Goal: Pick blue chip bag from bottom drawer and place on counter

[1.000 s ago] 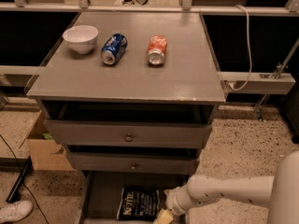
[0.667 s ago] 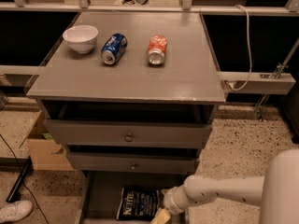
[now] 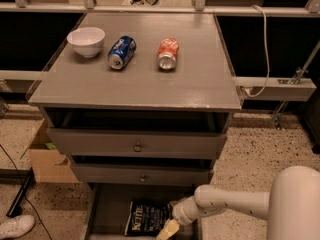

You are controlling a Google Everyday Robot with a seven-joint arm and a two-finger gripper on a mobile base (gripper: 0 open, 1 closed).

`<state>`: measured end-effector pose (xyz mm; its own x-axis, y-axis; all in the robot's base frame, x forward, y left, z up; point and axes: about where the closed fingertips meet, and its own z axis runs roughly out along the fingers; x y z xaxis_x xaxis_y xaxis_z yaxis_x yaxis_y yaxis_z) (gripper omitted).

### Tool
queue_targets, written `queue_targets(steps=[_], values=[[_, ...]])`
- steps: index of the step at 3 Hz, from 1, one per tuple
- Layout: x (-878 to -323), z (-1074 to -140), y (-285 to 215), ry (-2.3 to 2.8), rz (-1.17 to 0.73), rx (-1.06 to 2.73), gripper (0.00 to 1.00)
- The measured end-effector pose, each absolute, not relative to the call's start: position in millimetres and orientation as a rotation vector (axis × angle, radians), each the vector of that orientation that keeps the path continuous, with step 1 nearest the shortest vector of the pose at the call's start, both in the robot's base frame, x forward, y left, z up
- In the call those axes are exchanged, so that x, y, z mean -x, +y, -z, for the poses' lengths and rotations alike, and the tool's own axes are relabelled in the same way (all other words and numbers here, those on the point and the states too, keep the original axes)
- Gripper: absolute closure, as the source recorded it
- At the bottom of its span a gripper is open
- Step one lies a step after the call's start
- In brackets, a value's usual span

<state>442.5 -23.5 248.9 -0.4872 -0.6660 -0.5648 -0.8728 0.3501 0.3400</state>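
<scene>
The blue chip bag (image 3: pixel 146 217) lies flat in the open bottom drawer (image 3: pixel 107 211), its white lettering facing up. My gripper (image 3: pixel 166 230) reaches in from the right on a white arm and sits at the bag's right lower corner, at the bottom edge of the view. Only a pale fingertip shows. The counter (image 3: pixel 200 84) is the grey top of the cabinet above.
On the counter lie a white bowl (image 3: pixel 86 41), a blue soda can (image 3: pixel 122 52) and an orange soda can (image 3: pixel 168 53), all on its far half. Two knobbed drawers (image 3: pixel 137 145) sit above the bottom drawer. A cardboard box (image 3: pixel 47 159) stands left of the cabinet.
My arm has shifted a little to the left, bringing the gripper closer to the bag's right edge. The bag has not moved.
</scene>
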Motion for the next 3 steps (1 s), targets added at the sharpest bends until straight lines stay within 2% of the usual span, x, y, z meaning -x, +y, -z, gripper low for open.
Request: queue_targets(steps=[1, 3], values=[[-441, -242, -21, 2.280, -0.900, 1.356, 0.00], [-457, -196, 20, 2.193, -1.039, 1.399, 0.00]])
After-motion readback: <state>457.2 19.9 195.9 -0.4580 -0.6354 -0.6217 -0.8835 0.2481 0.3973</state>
